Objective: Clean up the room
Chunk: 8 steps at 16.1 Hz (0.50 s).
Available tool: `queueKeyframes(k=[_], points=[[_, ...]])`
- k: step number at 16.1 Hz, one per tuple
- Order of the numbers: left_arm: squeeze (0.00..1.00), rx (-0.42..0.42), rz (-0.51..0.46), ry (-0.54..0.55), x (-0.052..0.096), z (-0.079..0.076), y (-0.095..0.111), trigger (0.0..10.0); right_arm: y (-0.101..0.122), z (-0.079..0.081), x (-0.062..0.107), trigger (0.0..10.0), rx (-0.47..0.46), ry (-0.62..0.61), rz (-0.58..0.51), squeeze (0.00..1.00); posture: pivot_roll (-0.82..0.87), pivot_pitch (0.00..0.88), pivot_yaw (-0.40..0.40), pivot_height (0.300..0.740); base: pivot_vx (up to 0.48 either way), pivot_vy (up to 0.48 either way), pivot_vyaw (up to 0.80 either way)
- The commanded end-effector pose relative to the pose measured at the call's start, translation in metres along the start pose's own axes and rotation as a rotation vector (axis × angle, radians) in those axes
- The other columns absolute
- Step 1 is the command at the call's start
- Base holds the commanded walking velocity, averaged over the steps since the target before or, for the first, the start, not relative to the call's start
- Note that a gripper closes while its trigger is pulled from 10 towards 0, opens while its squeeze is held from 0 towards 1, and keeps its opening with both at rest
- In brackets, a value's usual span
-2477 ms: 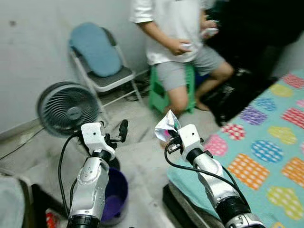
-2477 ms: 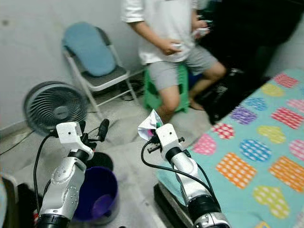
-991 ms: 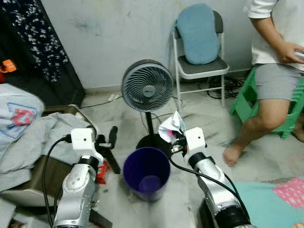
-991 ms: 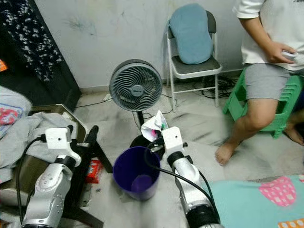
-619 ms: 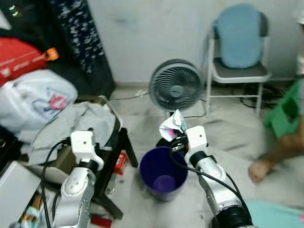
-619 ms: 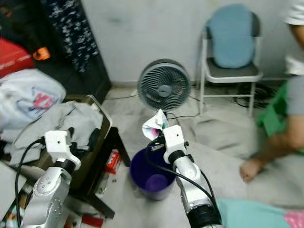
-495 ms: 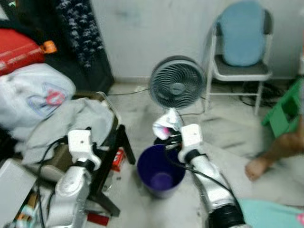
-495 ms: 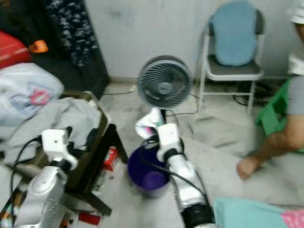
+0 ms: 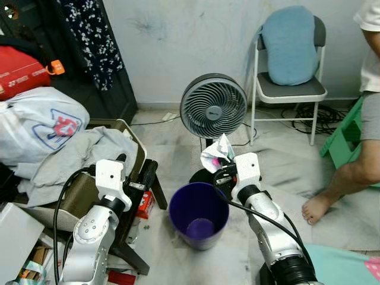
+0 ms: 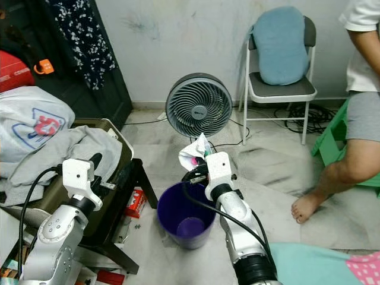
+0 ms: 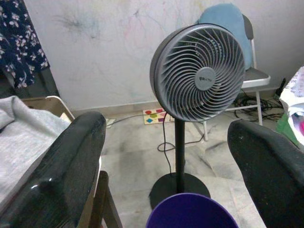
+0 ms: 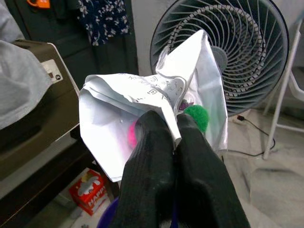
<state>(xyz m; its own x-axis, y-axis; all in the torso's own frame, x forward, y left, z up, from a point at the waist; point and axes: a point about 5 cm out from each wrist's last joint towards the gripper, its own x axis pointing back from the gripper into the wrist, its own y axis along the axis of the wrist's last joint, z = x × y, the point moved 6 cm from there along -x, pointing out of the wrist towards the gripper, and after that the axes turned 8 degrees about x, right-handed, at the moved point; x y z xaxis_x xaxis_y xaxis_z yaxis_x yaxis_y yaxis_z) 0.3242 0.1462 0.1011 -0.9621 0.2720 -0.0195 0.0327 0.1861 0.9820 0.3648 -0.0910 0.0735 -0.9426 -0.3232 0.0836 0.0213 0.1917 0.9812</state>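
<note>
The right gripper (image 9: 221,173) pinches a crumpled wrapper (image 9: 215,155) just above the far rim of the purple bin (image 9: 198,215). A clean drop likely means carrying it over the bin's middle before letting go. The left gripper (image 9: 135,172) hangs spread, idle.

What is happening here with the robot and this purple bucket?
The robot is tidying a cluttered room. Its right gripper is shut on a crumpled wrapper, held above the far rim of the purple bin on the floor, in front of the standing fan. The left gripper is open and holds nothing. A person sits at the right.
</note>
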Motion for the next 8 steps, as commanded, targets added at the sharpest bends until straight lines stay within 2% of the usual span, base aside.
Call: queueKeyframes(k=[1,8], points=[[0.00,-0.003,-0.006,0.006,0.0014,0.0049,0.0042,10.0,0.0083,0.0023,-0.0024,10.0,-0.003,0.005,-0.018,0.00,-0.17,0.000,0.092,0.740,0.000,0.000,0.00],[0.00,0.007,-0.005,0.026,0.0012,0.0056,0.0027,10.0,0.0054,-0.0016,-0.0017,10.0,-0.026,-0.010,0.000,0.00,-0.16,0.000,0.095,0.740,0.000,0.000,0.00]])
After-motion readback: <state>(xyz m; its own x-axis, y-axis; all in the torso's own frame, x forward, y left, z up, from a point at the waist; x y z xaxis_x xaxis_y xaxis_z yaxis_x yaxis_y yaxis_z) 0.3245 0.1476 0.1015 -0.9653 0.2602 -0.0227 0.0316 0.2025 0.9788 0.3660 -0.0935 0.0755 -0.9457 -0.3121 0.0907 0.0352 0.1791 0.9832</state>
